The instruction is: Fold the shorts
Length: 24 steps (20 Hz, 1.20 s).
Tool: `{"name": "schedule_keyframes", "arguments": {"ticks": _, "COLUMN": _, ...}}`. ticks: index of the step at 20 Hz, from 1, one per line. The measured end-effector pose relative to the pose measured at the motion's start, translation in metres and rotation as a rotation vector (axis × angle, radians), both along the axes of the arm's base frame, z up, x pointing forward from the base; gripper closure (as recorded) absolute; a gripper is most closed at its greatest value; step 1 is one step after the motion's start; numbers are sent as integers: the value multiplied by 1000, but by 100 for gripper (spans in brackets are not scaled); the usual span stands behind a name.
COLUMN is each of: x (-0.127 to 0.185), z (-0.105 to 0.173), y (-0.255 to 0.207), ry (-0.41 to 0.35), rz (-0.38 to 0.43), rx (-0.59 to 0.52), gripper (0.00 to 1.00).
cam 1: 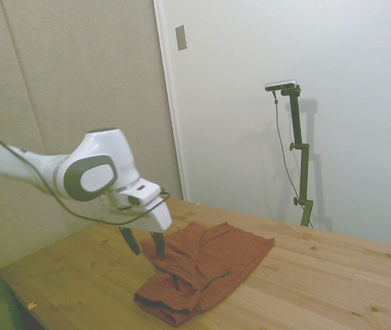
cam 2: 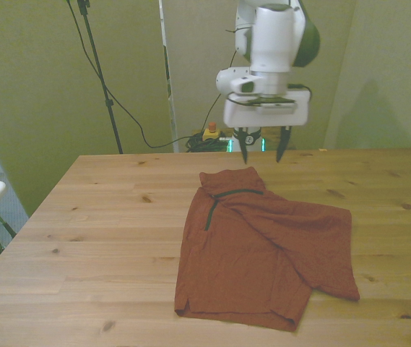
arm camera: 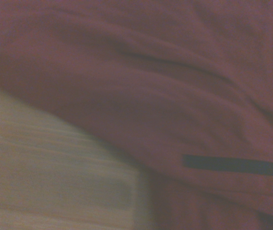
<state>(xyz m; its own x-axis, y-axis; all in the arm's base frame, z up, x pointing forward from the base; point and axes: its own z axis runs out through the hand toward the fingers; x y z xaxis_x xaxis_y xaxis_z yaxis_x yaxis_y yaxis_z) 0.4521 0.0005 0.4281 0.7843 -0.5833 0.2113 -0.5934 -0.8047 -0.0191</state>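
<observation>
Shorts (cam 2: 263,246) partly folded on table (cam 2: 104,217), spread fingers (cam 2: 245,148) above.

Wooden table (cam 2: 104,217) — plain pale walls (cam 1: 332,62) behind.

We see the white arm (cam 1: 16,165) reaching in low, its wrist bent so the gripper (cam 2: 262,148) points straight down. Our view from the front shows its two dark fingers (cam 2: 244,148) spread apart, gripping nothing, their tips hanging in the air.
</observation>
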Motion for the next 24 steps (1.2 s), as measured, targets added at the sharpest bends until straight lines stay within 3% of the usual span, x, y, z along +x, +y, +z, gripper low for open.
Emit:
{"name": "schedule_keyframes", "arguments": {"ticks": 6, "x": 12, "z": -30, "y": 79, "ry": -98, "rz": 218, "rx": -294, "gripper": 0}}
{"name": "schedule_keyframes", "arguments": {"ticks": 13, "x": 17, "z": -49, "y": 145, "ry": -312, "rz": 448, "rx": -538, "gripper": 0}}
{"name": "schedule_keyframes", "arguments": {"ticks": 16, "x": 11, "z": -68, "y": 155, "ry": -388, "rz": 484, "rx": -594, "gripper": 0}}
{"name": "schedule_keyframes", "arguments": {"ticks": 20, "x": 13, "z": -108, "y": 153, "ry": -369, "rz": 496, "rx": -577, "gripper": 0}}
{"name": "schedule_keyframes", "arguments": {"ticks": 24, "x": 20, "z": -110, "y": 157, "ry": -380, "rz": 500, "rx": -573, "gripper": 0}}
